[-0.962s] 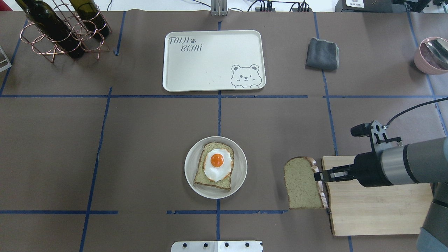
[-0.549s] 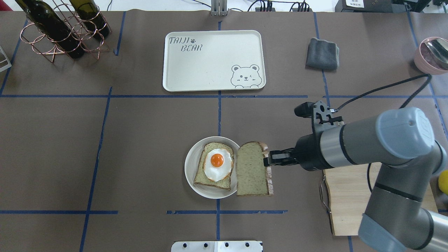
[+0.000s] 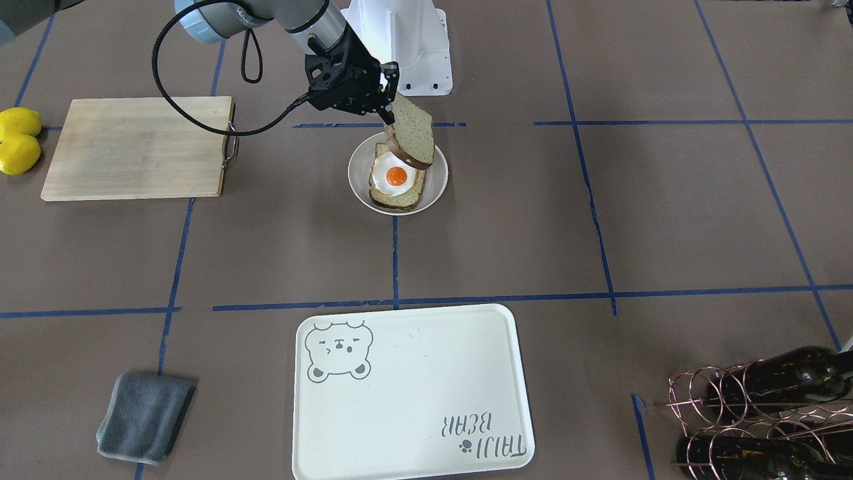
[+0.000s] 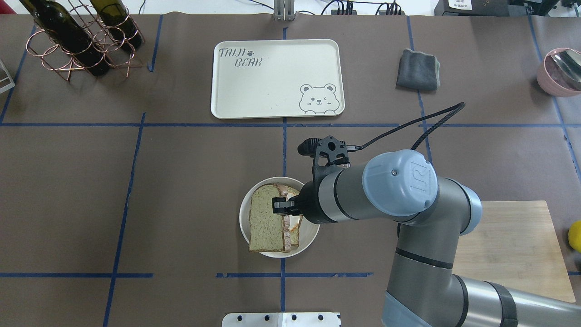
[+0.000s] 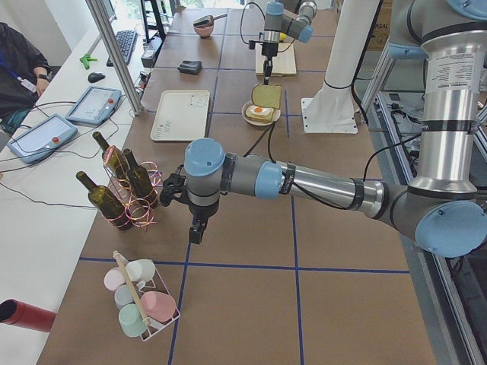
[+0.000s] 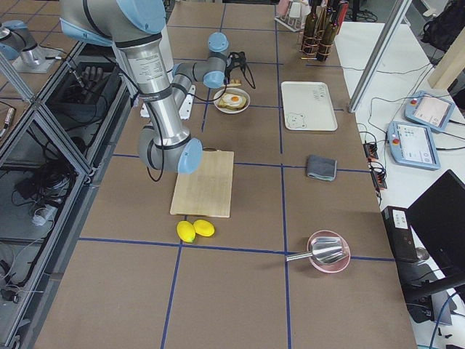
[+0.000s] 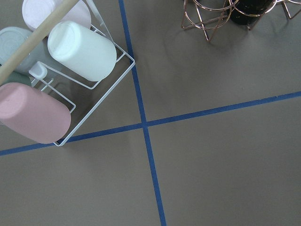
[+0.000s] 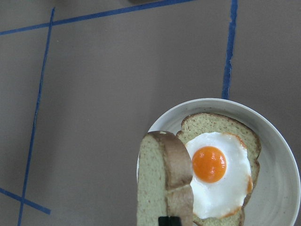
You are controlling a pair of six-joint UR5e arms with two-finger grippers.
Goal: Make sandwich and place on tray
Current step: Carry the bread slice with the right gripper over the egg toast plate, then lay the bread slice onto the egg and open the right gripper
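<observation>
My right gripper (image 4: 281,204) is shut on one edge of a bread slice (image 4: 265,218) and holds it tilted in the air over the small round plate (image 4: 243,227). On that plate lies the other bread slice (image 3: 400,199) with the fried egg (image 3: 395,176) on top. The right wrist view shows the held slice (image 8: 162,183) edge-on beside the egg (image 8: 218,174). The cream tray (image 4: 272,77) with the bear drawing lies bare at the far side. My left gripper (image 5: 195,232) hangs over the table near the bottle rack; I cannot tell whether it is open or shut.
A wooden cutting board (image 4: 508,245) lies right of the plate, with two lemons (image 3: 16,150) beyond it. A grey cloth (image 4: 417,70) lies right of the tray. A wine rack (image 4: 77,41), a pink bowl (image 4: 560,72) and a cup rack (image 7: 56,84) stand at the edges.
My right arm has carried the bread slice leftward from the cutting board's edge to above the plate, where it now covers most of the egg in the overhead view.
</observation>
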